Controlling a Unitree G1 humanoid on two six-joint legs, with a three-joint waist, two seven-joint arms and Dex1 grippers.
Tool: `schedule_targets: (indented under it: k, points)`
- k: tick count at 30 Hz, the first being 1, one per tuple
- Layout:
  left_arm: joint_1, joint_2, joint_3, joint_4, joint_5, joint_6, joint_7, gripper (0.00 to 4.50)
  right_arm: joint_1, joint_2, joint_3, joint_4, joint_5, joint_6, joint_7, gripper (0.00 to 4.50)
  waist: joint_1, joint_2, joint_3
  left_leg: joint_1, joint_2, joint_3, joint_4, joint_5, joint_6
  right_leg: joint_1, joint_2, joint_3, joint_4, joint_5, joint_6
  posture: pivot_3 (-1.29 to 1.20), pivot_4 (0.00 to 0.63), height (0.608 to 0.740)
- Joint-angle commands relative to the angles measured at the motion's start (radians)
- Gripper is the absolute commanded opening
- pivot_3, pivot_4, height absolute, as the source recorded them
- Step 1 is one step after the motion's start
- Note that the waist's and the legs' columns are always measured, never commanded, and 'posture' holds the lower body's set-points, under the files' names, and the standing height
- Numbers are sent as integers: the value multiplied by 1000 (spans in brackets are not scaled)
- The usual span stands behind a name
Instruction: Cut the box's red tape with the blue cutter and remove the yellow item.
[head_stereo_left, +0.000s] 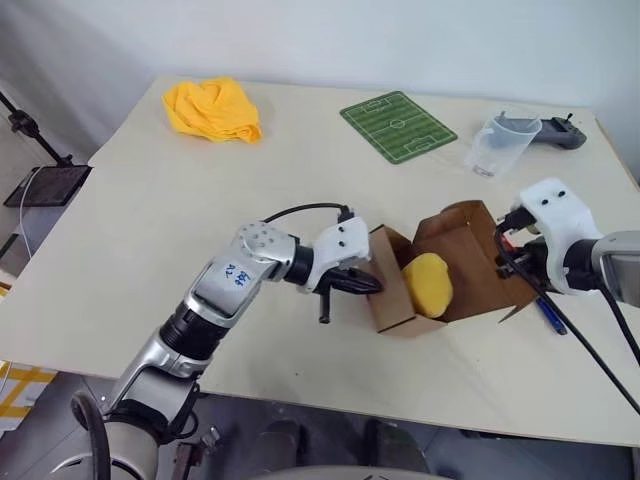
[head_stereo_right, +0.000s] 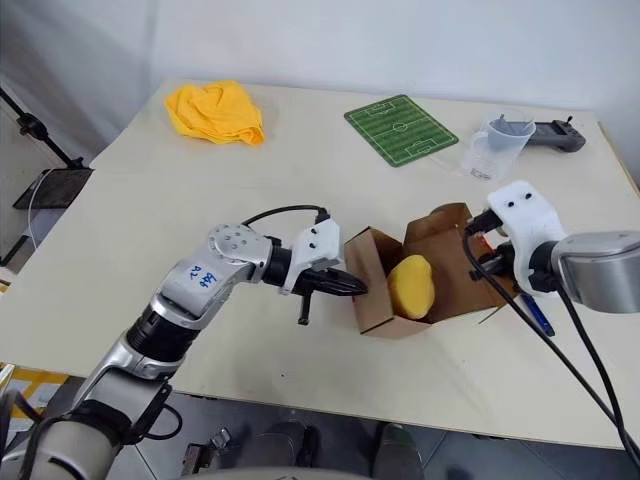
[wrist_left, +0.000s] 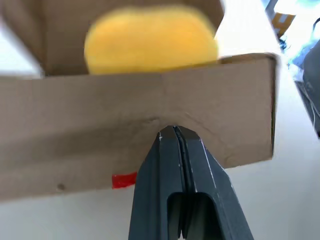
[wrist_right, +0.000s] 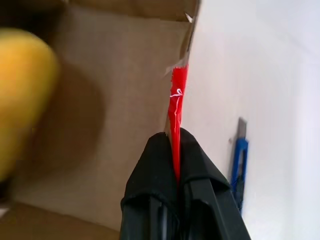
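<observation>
Box (head_stereo_left: 455, 265) sits open near the table's (head_stereo_left: 150, 230) front edge, flaps spread, tilted up on its right side. Landmark for all places: the box.

- Yellow item (head_stereo_left: 427, 284): inside the box, leaning on the inner wall nearest the left arm, top above the rim. Not yet out.
- Red tape (wrist_right: 176, 107): on the edge of the box's right-hand flap; a second scrap (wrist_left: 124, 179) shows low on the outer wall facing the left arm.
- Blue cutter (wrist_right: 239, 162): lying on the table just right of the box, beside the right arm, unheld.
- Right gripper (wrist_right: 176, 137): pressed together on the taped flap edge, pinching it.
- Left gripper (wrist_left: 175, 132): fingers pressed together, empty, tip at or just off the box's left outer wall; contact uncertain.

Risks, as judged:
- The box hangs partly on one pinch at a thin flap; a tug could tear the cardboard or peel the tape, dropping the box.
- A closed left gripper cannot take the item; pushing forward would shove the box or crush its wall.
- Tilt plus a nudge could roll the item out toward the table's front edge.
- The right arm's cable trails over the cutter and could drag it.
</observation>
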Motion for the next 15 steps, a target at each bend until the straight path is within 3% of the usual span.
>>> schedule_targets:
  k: [1, 13, 15]
  points:
    - [22, -6, -33, -9, 11, 30, 20, 0, 7, 19, -20, -58, -7, 1, 9, 21, 0, 0, 0, 0, 0, 0, 0, 0, 0, -1, 0, 0, 0, 0, 0, 0, 150, 740]
    - [25, -58, 18, 37, -3, -3, 89, 0, 40, 150, -16, -124, -108, 24, -33, 21, -2, 0, 1, -2, 0, 0, -2, 0, 0, -3, 1, -3, 0, 0, 0, 0, 150, 740]
    - [33, -59, 37, 27, -20, 17, 88, 375, 45, 142, -19, -141, -145, 29, -12, 0, -3, 0, 1, -2, 0, 1, -2, 0, 0, -3, 1, -4, 1, 0, 0, 0, 150, 740]
